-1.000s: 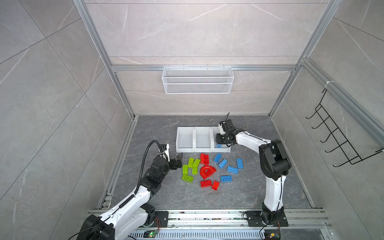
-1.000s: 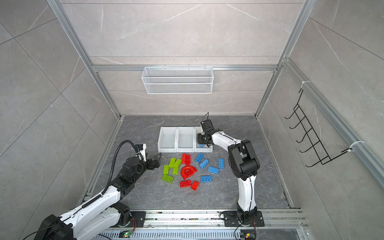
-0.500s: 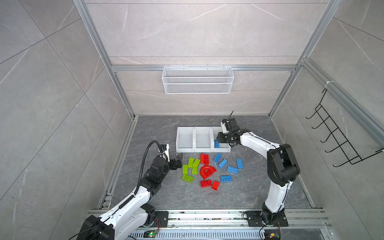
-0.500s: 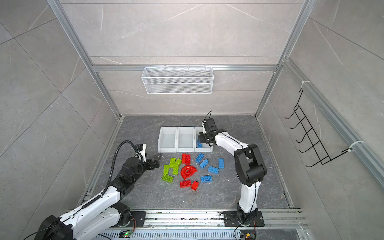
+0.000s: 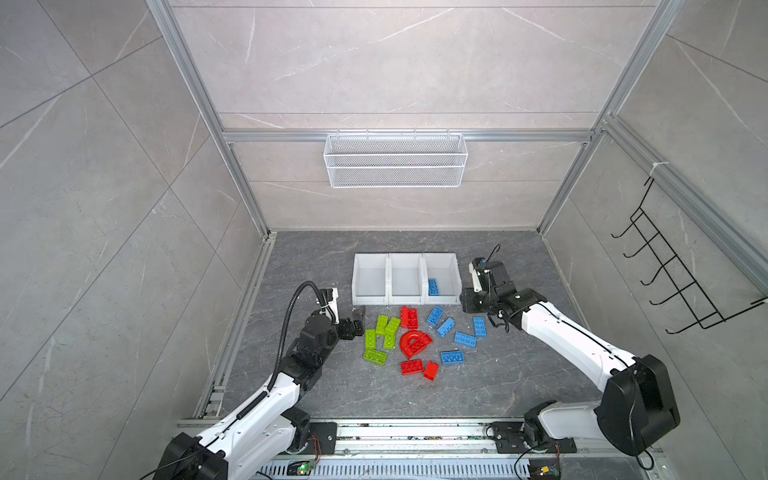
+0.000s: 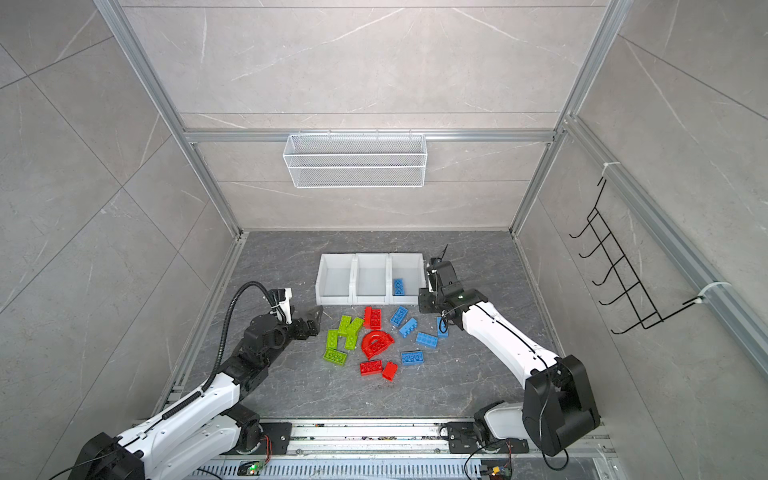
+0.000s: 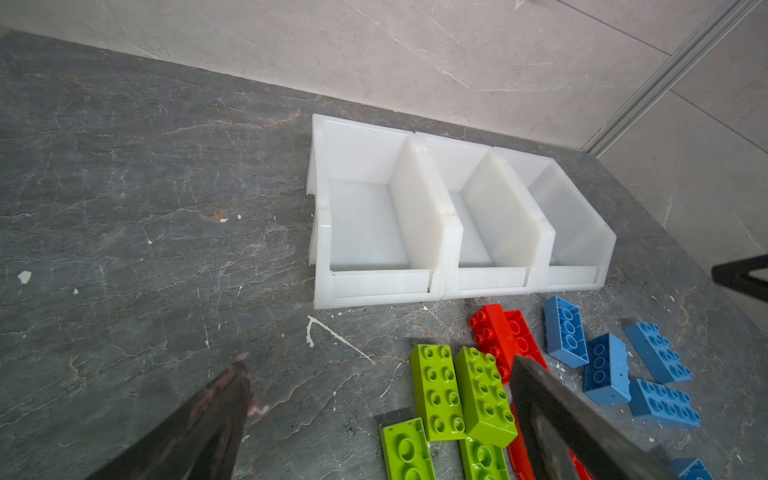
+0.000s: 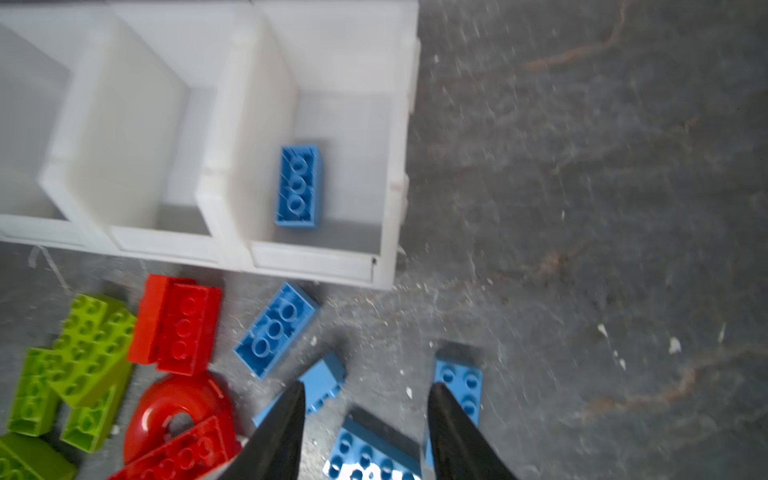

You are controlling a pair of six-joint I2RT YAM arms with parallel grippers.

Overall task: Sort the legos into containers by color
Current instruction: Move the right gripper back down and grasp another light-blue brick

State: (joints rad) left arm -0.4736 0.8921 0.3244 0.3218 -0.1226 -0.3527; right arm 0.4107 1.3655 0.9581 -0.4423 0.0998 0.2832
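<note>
Quick update: my right end effector (image 8: 368,386) is backing out of the right-hand bin (image 5: 457,274). A second ago it was sitting right over that bin. Now it's hanging just outside the bin's near right corner, jaws apart and nothing between them. The blue brick (image 8: 297,185) it brought over is lying in that bin, underside up, so I'm calling the first drop done.

My left end effector (image 7: 380,363) isn't doing much. It's hovering over the desk (image 5: 498,374) with its jaws spread wide, empty, just beside the green bricks (image 5: 382,336), same spot as a second ago.

What this is telling me: the blue bin is now decided, and the other two bins (image 5: 405,258) are sitting empty, waiting for red and green. Five more blue bricks (image 5: 465,339) are lying on the desk in front of the bins, toward its right edge, and the closest ones are almost under my right end effector. The red pieces (image 5: 415,343) are waiting in the middle of the pile. So I'm barely started, and I'm guessing another blue is going next.
</note>
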